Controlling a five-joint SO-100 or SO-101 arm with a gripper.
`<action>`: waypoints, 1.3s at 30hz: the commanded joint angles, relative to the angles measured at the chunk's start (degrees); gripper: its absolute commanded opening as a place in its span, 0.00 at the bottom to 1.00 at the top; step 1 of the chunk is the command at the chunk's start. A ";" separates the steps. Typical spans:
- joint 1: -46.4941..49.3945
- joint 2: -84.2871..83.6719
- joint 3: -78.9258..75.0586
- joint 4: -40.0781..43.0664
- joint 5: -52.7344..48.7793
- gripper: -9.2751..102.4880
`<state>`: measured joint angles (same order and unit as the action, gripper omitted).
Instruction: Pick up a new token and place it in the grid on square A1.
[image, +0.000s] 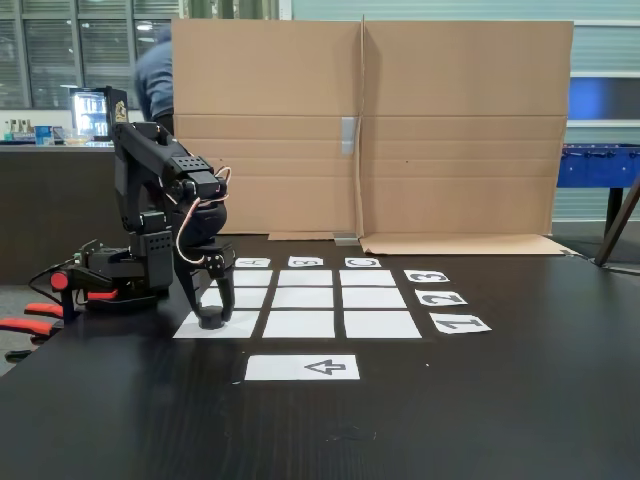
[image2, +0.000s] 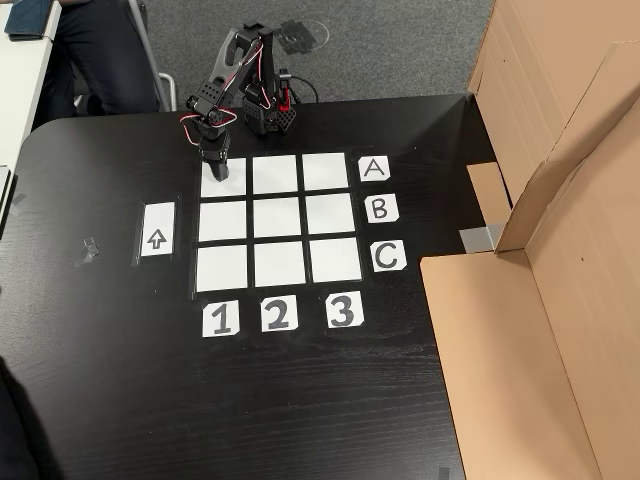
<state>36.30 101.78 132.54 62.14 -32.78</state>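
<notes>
Dark table (image2: 300, 400), backed by a folded cardboard screen (image: 460, 130); on it the grid (image2: 278, 222) of nine white rectangles, edged by letter and number labels, an arrow strip (image2: 157, 229) beside it. Over square A1 (image2: 236, 186), the gripper (image: 212, 315) pointing down, fingers closed around the token (image: 211, 320), which sits low on that corner sheet.

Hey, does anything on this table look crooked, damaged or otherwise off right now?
Mostly tidy. The grid is evenly laid; in the other view only the "3" label sits slightly off line from the "1" and "2". The gripper is at square A1.
</notes>
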 joint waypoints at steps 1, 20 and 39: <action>-0.18 -0.09 -0.09 0.18 -0.35 0.27; -1.32 16.00 -0.70 9.93 -0.35 0.41; -7.47 30.67 -22.68 24.43 9.32 0.41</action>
<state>30.59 131.22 115.58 85.52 -26.19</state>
